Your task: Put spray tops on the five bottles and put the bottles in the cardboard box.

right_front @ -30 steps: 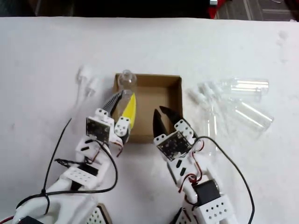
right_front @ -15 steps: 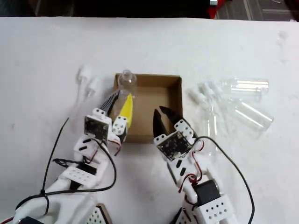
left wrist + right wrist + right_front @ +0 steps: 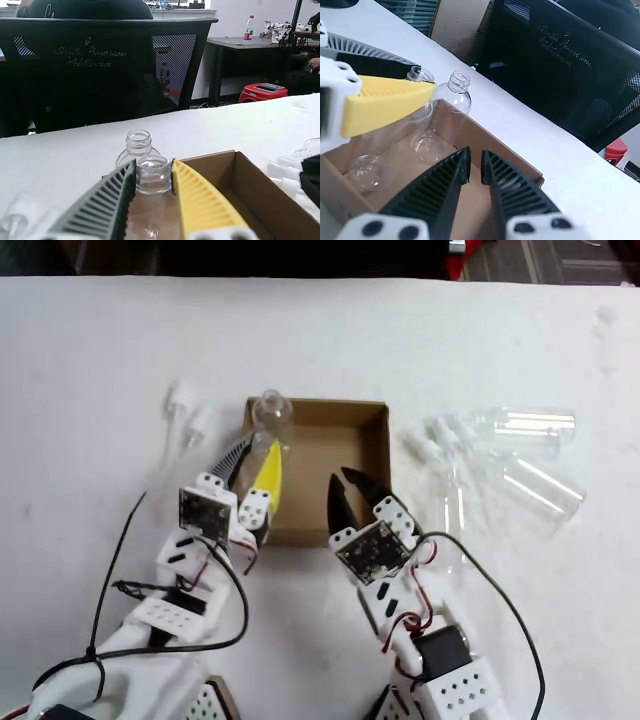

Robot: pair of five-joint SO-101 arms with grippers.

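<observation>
My left gripper (image 3: 258, 446) is shut on the neck of a clear, capless bottle (image 3: 153, 175), held upright between its grey and yellow fingers over the left side of the cardboard box (image 3: 340, 430). A second open bottle (image 3: 271, 408) stands at the box's far left corner, just behind the held one (image 3: 455, 95). My right gripper (image 3: 338, 478) hangs over the box's near right part, open by a narrow gap with nothing in it (image 3: 475, 165). White spray tops (image 3: 440, 440) lie right of the box.
Several clear bottles (image 3: 530, 455) lie on their sides at the right of the white table. More spray tops (image 3: 185, 415) lie left of the box. A black mesh chair (image 3: 100, 65) stands beyond the table's far edge.
My left gripper, with the bottle in it, has shifted slightly left and back toward the near edge. The right arm has not moved.
</observation>
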